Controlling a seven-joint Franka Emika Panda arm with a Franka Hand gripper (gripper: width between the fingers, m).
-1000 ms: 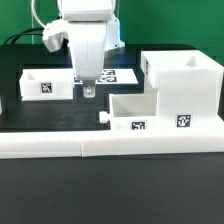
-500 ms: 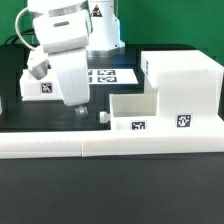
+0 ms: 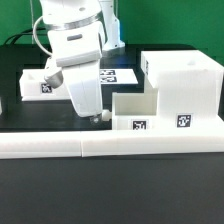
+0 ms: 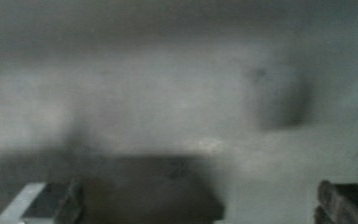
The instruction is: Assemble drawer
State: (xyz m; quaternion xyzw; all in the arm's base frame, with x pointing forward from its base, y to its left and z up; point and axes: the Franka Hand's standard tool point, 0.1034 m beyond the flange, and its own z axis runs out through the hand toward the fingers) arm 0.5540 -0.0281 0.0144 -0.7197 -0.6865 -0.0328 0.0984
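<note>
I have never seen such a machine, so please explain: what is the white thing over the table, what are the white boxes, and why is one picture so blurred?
The white thing is a robot arm. It grasps with two fingers at its lower end. One picture comes from a camera standing off the arm. The blurred one comes from a camera on the wrist, looking past the fingers. There they stand apart with nothing between them, so nothing is held. On the black table lie drawer parts: a large housing, a small tray beside it, close to the fingers, and a second tray farther back. The flat marker board and the low rail in front are not drawer parts.
</note>
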